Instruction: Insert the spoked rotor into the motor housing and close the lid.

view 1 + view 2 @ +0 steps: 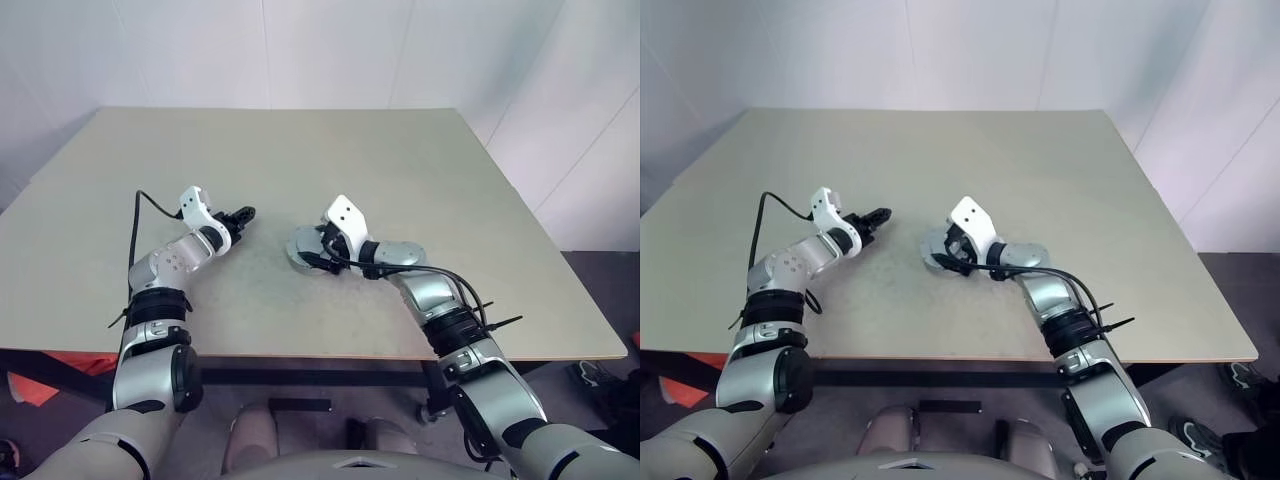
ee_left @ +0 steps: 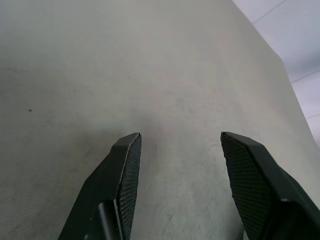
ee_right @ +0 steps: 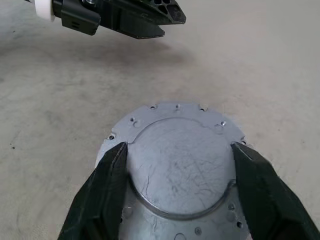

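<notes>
With your right gripper (image 3: 177,192) closed on the lid's raised round centre, hold it steady between the fingers, keeping your empty, parted left gripper (image 1: 243,214) clear alongside.

1. Silver-grey arm shells, jointed with black bands and black collars near the elbows.
2. White angular housing just behind each pincer: left pincer (image 1: 243,213), right pincer (image 3: 180,165).
3. Black fingers (image 2: 125,175), wedge-shaped, with finely textured inner pads.
4. Thin black cables looped along both forearms, behind the pincers.
</notes>
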Controlling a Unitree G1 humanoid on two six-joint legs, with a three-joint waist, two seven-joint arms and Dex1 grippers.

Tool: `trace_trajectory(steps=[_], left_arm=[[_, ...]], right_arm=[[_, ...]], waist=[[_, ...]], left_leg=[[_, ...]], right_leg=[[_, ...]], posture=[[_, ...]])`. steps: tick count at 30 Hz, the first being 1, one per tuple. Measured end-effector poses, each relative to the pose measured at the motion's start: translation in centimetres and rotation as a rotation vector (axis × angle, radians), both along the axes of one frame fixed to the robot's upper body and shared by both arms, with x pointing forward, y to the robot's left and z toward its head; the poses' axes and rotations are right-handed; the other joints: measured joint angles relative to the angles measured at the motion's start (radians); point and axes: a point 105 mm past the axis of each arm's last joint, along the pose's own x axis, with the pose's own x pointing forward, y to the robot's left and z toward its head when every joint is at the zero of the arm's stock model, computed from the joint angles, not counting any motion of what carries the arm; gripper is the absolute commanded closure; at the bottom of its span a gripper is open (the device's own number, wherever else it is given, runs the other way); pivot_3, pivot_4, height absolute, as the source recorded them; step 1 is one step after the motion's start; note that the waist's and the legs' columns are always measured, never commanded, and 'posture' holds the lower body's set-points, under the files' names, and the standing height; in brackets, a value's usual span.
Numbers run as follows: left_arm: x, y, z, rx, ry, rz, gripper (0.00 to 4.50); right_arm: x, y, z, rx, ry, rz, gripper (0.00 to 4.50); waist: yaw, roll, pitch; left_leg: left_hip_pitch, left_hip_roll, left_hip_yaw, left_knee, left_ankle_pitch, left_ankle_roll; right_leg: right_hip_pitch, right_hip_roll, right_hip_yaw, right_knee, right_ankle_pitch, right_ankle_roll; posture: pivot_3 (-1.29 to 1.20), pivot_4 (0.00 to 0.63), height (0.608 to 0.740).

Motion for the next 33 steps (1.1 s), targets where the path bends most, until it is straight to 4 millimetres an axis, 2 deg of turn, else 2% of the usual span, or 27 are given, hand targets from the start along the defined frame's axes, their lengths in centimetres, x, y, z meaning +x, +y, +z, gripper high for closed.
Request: trace_trajectory(steps=[33], left_arm=[[-0.10, 0.01, -0.14, 0.000, 0.002, 0.001, 1.82]], right_arm=[[0.21, -0.39, -0.09, 0.009, 0.046, -0.006, 0.93]], waist=[[0.001, 0.000, 0.000]], left_leg=[[0.001, 0.000, 0.000, 0.000, 0.000, 0.001]], right_leg=[[0.001, 0.000, 0.000, 0.000, 0.000, 0.000]], posture=[[0.00, 0.000, 0.740]])
